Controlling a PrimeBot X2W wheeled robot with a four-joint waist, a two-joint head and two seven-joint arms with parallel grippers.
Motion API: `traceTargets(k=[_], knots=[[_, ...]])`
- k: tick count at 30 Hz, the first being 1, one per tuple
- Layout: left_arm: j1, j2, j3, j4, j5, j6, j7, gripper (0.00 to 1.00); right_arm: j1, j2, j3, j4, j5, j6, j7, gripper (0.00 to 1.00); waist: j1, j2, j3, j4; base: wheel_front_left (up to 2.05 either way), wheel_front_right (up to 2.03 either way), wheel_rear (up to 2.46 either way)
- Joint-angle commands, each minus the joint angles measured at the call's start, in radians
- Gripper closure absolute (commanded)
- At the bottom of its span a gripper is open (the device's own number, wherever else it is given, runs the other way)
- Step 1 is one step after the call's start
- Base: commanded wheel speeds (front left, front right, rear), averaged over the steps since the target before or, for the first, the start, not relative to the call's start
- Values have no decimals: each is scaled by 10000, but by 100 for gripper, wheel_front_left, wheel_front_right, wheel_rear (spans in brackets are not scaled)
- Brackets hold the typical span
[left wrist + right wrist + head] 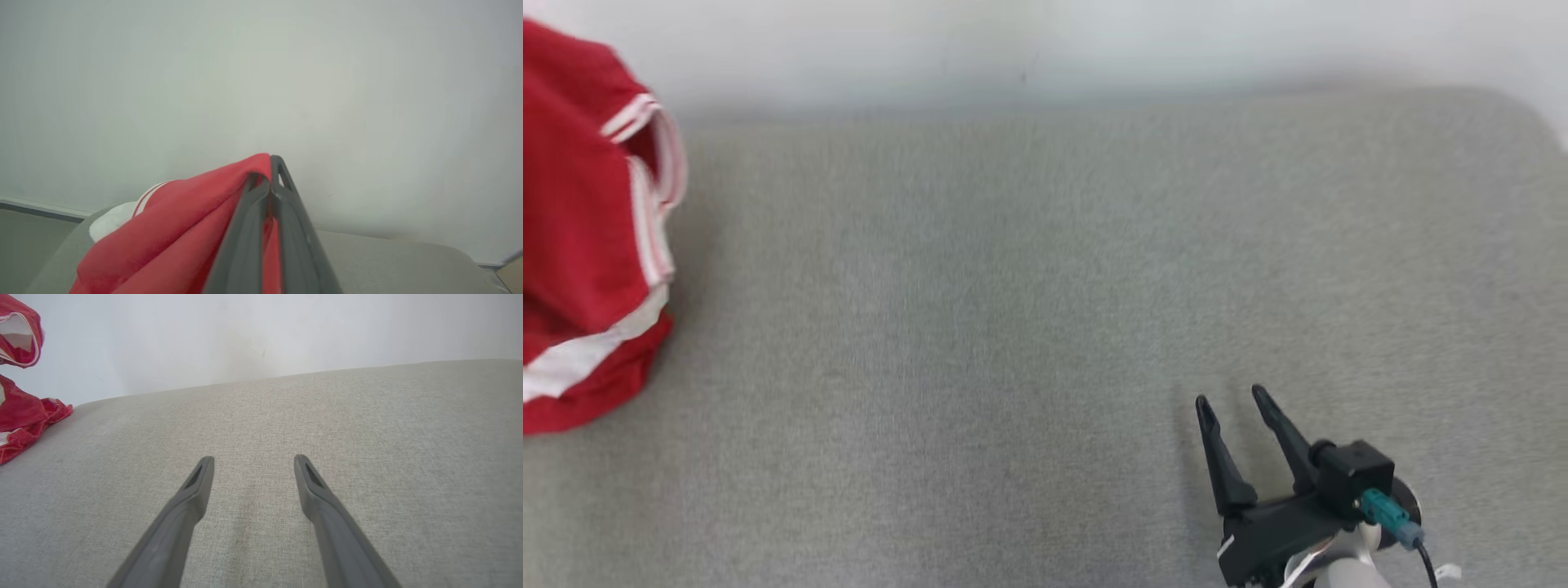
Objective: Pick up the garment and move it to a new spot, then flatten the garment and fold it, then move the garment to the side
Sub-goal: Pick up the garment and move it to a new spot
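The red garment (580, 245), trimmed in white, is seen at the far left edge of the head view, bunched and drawn upward, while its lower folds are laid on the grey fabric-covered worktop (1013, 327) near that left end. In the left wrist view a fold of the red fabric is clamped between the fingers of the left tool (267, 171), whose jaws are pressed together, and the rest of the garment is draped down and away to the left of the fingers. The right tool (1230, 397) is found at the lower right of the head view, well apart from the garment; its two dark fingers are spread wide over bare worktop and nothing is held between them. A pale wall (1045, 41) is seen behind the worktop's far edge
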Motion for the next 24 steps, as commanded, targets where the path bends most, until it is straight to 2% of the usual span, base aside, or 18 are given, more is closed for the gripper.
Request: traceTargets(k=[1, 7, 13, 16, 19, 24], knots=[[-188, -104, -91, -133, -52, 21, 70, 100, 185, -20, 31, 27, 52, -21, -45, 0, 2, 1, -1059, -487, 0, 0, 0], [-443, -1097, -751, -594, -387, -12, 394, 100, 576, -18, 67, 78, 133, -21, -47, 0, 2, 1, -1592, -1223, 0, 0, 0], [-3, -2198, -1378, -804, -794, -140, 493, 100, 587, -16, 300, 12, 126, -21, -46, 0, 2, 1, -1556, -2124, 0, 0, 0], [229, -2920, -1776, -863, -1029, -199, 414, 100, 677, -20, 269, 27, 56, -21, -18, 0, 2, 1, -1447, -2435, 0, 0, 0], [637, -3270, -2352, -732, -824, -305, 346, 100, 542, -13, 330, -58, -23, -21, 9, 0, 2, 1, -1223, -2777, 0, 0, 0], [1244, -3273, -3317, -333, 3, -527, -216, 100, 385, -13, 337, -152, -95, -21, 14, 0, 2, 1, -938, -3125, 0, 0, 0]])
